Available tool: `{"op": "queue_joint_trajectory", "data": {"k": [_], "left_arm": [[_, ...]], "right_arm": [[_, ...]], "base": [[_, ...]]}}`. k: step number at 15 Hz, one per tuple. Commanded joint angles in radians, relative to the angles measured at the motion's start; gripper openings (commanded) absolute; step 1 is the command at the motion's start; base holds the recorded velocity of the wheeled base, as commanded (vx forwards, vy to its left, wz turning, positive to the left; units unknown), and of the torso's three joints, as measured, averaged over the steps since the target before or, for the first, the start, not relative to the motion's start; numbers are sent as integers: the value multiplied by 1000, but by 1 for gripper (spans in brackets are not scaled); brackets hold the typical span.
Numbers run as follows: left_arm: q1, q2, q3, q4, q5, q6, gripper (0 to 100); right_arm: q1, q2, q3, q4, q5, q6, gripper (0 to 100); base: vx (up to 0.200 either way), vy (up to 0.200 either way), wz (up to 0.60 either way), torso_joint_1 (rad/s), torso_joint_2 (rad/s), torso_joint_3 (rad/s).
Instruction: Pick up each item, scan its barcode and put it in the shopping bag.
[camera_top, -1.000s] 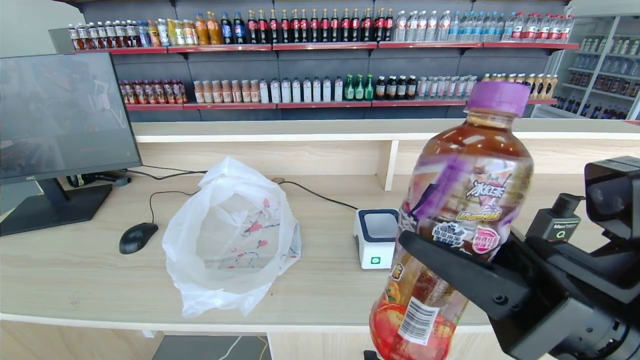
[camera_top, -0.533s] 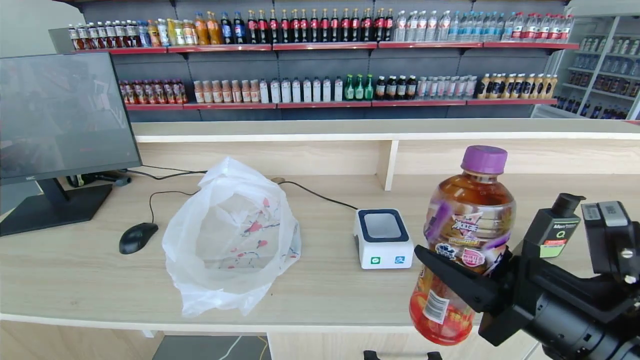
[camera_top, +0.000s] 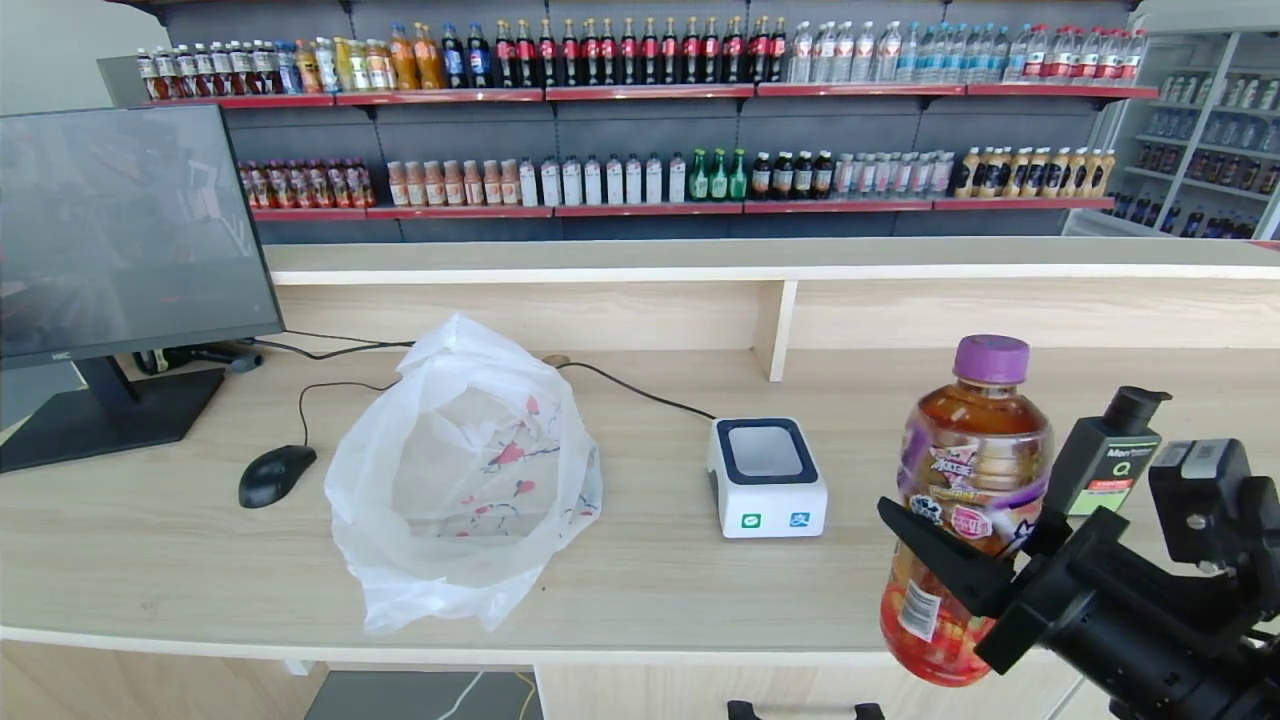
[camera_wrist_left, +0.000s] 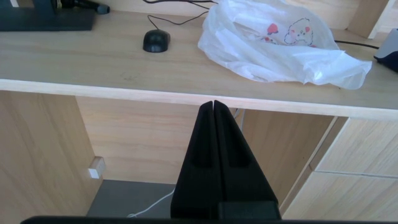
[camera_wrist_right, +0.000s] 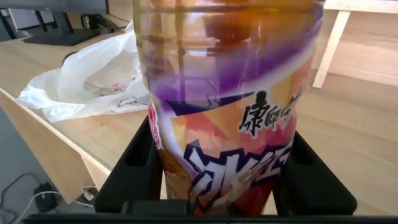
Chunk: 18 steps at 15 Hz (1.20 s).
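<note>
My right gripper (camera_top: 985, 570) is shut on a tea bottle (camera_top: 965, 505) with a purple cap, held upright at the counter's front right edge, to the right of the white barcode scanner (camera_top: 765, 477). Up close, the bottle (camera_wrist_right: 227, 102) sits between the black fingers (camera_wrist_right: 134, 165). The white plastic shopping bag (camera_top: 465, 470) lies open on the counter left of the scanner, also seen as the bag (camera_wrist_left: 280, 40). My left gripper (camera_wrist_left: 214, 134) is shut and holds nothing, in front of the counter's front edge (camera_wrist_left: 124, 87).
A dark green bottle (camera_top: 1105, 455) with a black cap stands on the counter behind the right arm. A monitor (camera_top: 125, 240) and a black mouse (camera_top: 275, 473) are at the left. A raised ledge (camera_top: 760, 265) and drink shelves stand behind.
The right gripper has carried the tea bottle down, to the right and away from the camera; it now hangs lower at the counter's front right. The left arm stays still.
</note>
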<state>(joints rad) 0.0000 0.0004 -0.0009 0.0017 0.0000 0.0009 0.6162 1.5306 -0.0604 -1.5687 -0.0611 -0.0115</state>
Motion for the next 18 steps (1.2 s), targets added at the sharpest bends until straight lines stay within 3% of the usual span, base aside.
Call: {"op": "queue_joint_trajectory", "data": {"k": [1, 4, 9, 13, 18], "left_arm": [[0, 0, -1, 0, 0, -1, 0], [0, 0, 1, 0, 0, -1, 0], [0, 0, 1, 0, 0, -1, 0], [0, 0, 1, 0, 0, -2, 0], [0, 0, 1, 0, 0, -4, 0]], "right_arm": [[-99, -6, -10, -2, -2, -25, 0], [-167, 3, -125, -2, 0, -67, 0], [-168, -1, -156, -2, 52, -15, 0], [-167, -18, -229, -2, 75, -93, 0], [-202, 16, -271, -2, 61, -145, 0]], "base": [[0, 0, 0, 0, 0, 0], [0, 0, 0, 0, 0, 0], [0, 0, 0, 0, 0, 0], [0, 0, 0, 0, 0, 0], [0, 200, 0, 0, 1, 4]]}}
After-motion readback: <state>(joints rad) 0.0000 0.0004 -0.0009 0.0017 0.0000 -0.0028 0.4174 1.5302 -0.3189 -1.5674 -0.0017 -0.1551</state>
